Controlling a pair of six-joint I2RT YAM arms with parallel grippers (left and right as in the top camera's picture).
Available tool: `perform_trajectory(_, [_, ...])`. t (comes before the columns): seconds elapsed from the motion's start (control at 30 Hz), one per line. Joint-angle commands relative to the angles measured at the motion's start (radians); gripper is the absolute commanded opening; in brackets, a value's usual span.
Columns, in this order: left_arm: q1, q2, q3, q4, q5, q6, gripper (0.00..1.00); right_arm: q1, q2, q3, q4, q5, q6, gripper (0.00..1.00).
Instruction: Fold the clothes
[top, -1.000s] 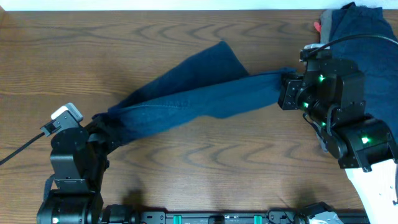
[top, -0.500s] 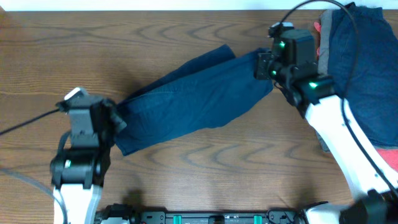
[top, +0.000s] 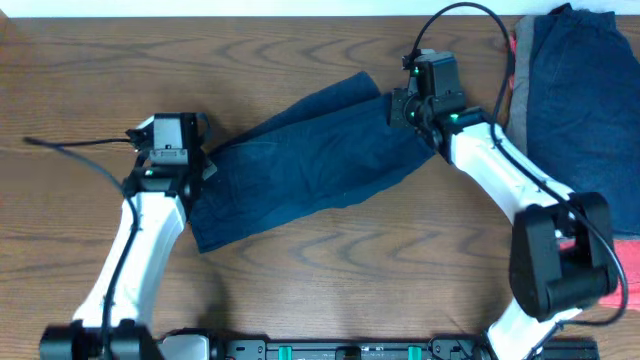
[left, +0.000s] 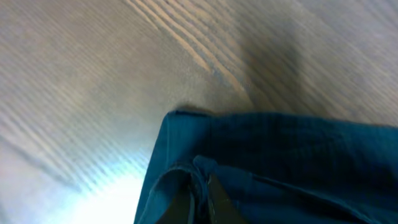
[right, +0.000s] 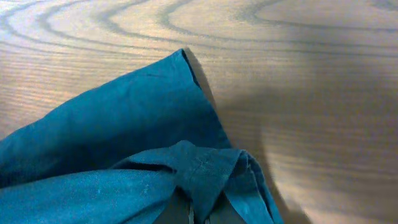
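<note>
Dark navy shorts (top: 310, 165) are held stretched over the middle of the wooden table, running from lower left to upper right. My left gripper (top: 190, 168) is shut on their left end; in the left wrist view the fabric (left: 280, 168) bunches between the fingers (left: 200, 202). My right gripper (top: 400, 108) is shut on their right end; in the right wrist view a fold of cloth (right: 124, 143) is pinched between the fingers (right: 199, 214). The shorts look folded over lengthwise.
A pile of other clothes, navy (top: 575, 110) with a grey edge (top: 508, 95) and a coral-red piece (top: 625, 275), lies at the right edge of the table. Cables trail from both arms. The table edge runs along the top.
Both grippers have carried the shorts' ends away from me, toward the far side of the table. The garment went from hanging taut between them to partly resting on the table, its ends still held above it.
</note>
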Motion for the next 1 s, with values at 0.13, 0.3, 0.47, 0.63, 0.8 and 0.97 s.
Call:
perform_trajectory(0.13, [0.014,0.115,0.0,0.056,-0.068,0.009,0.06,-0.014,0.121,0.011,0.126,0.016,-0.003,0.01])
perform_trajectory(0.3, [0.014,0.14,0.0,0.079,-0.069,0.01,0.1,-0.009,0.178,0.011,0.187,0.01,-0.002,0.04])
perform_trajectory(0.47, [0.015,0.142,0.0,0.088,-0.069,0.01,0.99,-0.001,0.195,0.011,0.222,0.011,-0.003,0.99])
perform_trajectory(0.63, [0.021,0.131,0.003,0.08,-0.064,0.011,0.98,-0.007,0.187,0.012,0.234,0.006,-0.003,0.99])
perform_trajectory(0.8, [0.048,0.058,0.014,0.017,0.011,0.026,0.98,-0.012,0.116,0.012,0.195,-0.111,-0.044,0.99])
perform_trajectory(0.97, [0.101,0.01,0.013,-0.068,0.188,0.09,0.98,-0.006,0.029,0.012,0.145,-0.177,-0.117,0.99])
